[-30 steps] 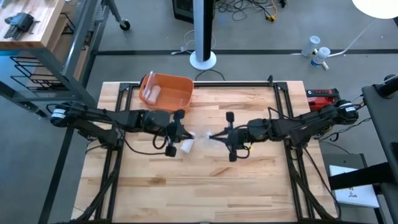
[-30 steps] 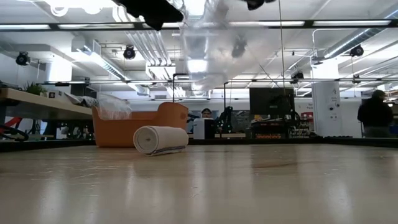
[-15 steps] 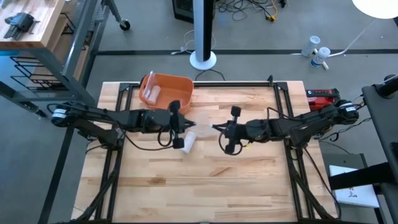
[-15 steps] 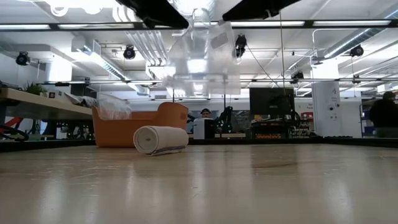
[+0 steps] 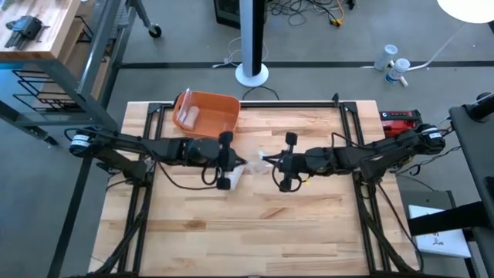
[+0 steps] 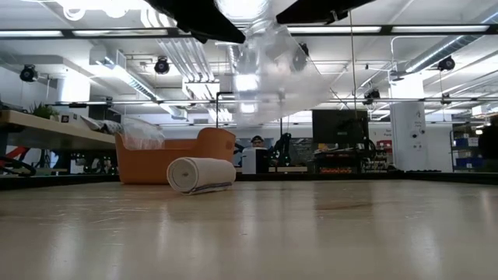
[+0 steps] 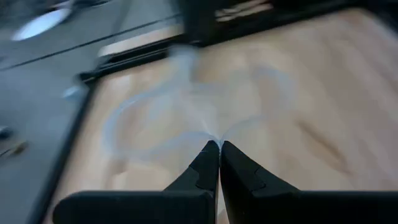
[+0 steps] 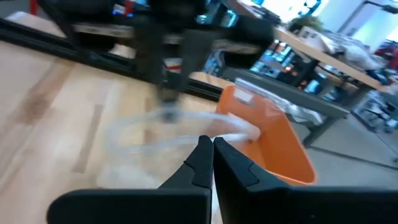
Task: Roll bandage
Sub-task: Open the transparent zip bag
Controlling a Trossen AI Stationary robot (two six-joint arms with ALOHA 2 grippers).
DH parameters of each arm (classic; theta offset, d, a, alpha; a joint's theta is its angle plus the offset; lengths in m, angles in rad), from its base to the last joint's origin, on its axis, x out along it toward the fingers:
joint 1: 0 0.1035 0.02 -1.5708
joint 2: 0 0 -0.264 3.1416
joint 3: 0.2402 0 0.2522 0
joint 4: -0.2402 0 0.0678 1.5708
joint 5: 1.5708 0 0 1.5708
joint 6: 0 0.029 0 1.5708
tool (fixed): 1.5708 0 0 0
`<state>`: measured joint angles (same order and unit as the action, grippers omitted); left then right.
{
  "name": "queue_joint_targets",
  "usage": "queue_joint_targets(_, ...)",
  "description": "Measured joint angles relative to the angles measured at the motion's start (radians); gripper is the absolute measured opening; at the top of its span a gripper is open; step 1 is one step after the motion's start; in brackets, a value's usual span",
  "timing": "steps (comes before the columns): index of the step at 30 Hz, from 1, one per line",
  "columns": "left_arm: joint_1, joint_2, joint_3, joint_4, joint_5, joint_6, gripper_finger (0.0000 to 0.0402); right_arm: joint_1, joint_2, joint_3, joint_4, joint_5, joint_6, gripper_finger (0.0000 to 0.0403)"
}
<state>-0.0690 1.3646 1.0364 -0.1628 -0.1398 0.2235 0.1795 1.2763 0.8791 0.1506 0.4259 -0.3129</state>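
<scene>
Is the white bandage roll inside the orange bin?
No, the bandage roll lies on the wooden table in front of the orange bin, not inside it, as the low view shows.

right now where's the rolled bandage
In the high view, the rolled bandage lies on the table left of centre, beneath the left gripper, below the orange bin.

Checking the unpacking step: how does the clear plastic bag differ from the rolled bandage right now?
The clear bag hangs in the air, pinched between the left gripper and the right gripper; the rolled bandage lies on the table, ungripped. The bag is see-through and limp; the bandage is white, opaque and tightly wound.
</scene>
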Motion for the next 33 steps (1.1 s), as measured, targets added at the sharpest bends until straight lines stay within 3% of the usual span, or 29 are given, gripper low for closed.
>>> queue_joint_targets(3, 0.002, 0.009, 0.021, 0.005, -0.084, -0.023, 0.0000, 0.000, 0.005, 0.000, -0.013, -0.066, 0.000, 0.0000)
queue_joint_targets(6, 0.002, 0.028, 0.031, 0.005, -0.032, -0.008, 0.0000, 0.000, 0.005, 0.000, 0.002, -0.115, 0.007, 0.0000)
queue_joint_targets(18, 0.001, 0.120, 0.107, 0.004, -0.009, -0.033, 0.0000, 0.001, 0.004, -0.002, -0.018, -0.119, 0.008, 0.0000)
queue_joint_targets(25, 0.001, 0.110, 0.134, -0.023, -0.010, -0.057, 0.0000, 0.001, 0.003, -0.003, -0.046, -0.117, 0.017, 0.0000)
queue_joint_targets(33, 0.001, 0.047, 0.147, -0.266, -0.061, -0.103, 0.0000, 0.001, -0.009, -0.003, -0.042, -0.061, 0.026, 0.0000)
